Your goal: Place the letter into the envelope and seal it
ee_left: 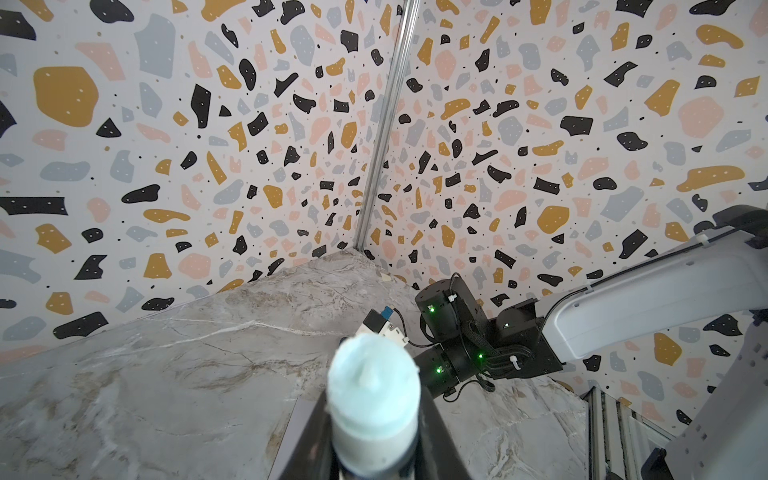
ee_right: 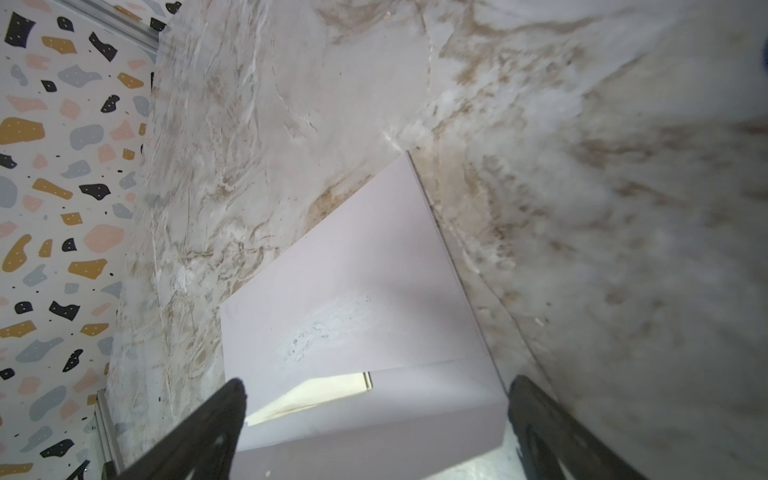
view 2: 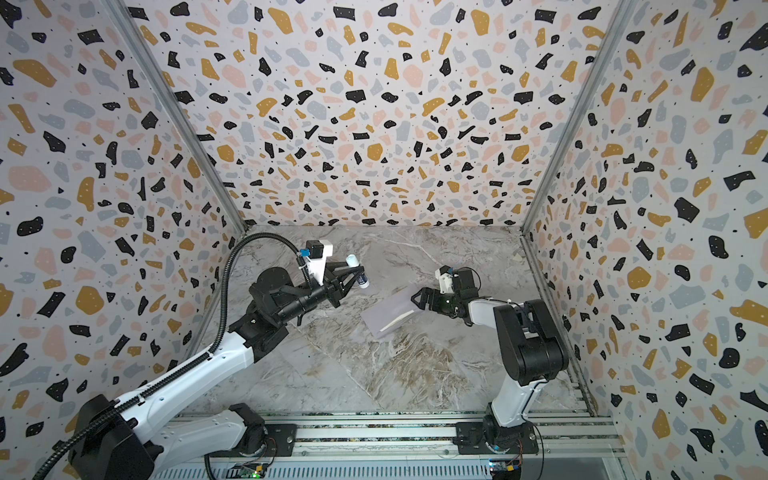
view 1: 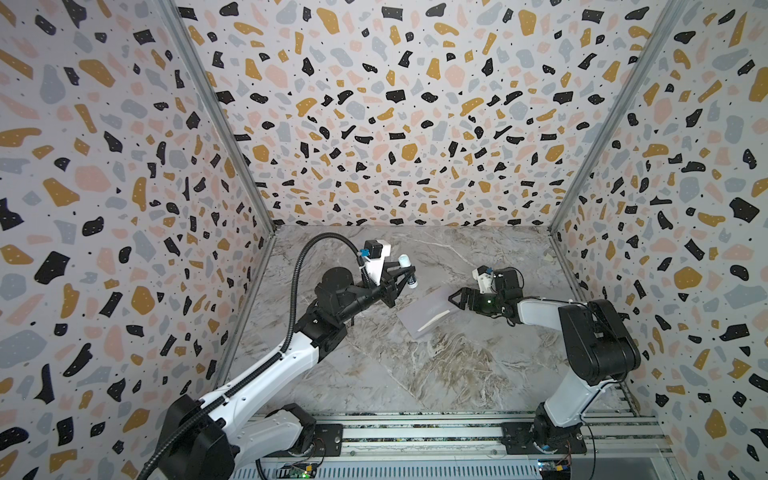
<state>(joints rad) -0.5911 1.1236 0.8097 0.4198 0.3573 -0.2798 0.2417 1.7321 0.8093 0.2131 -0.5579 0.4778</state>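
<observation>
— Two thin sheets, light and floppy by the look. In both top views the envelope (view 1: 424, 311) lies about mid-counter (view 1: 415, 374), the letter (view 1: 432, 325) only a cream sliver at its mouth.
— And the left gripper (view 1: 409, 273)?
— Left wrist view: narrowed onto a glue stick (ee_left: 374, 395), held clear above.
— Right wrist view?
— The right gripper (ee_right: 376, 384) gapes wide, empty, at the envelope's edge. The body is smeared; the flap (ee_right: 353, 257) lies open. I'd press it flat near the fold; pinching would likely crease it.
</observation>
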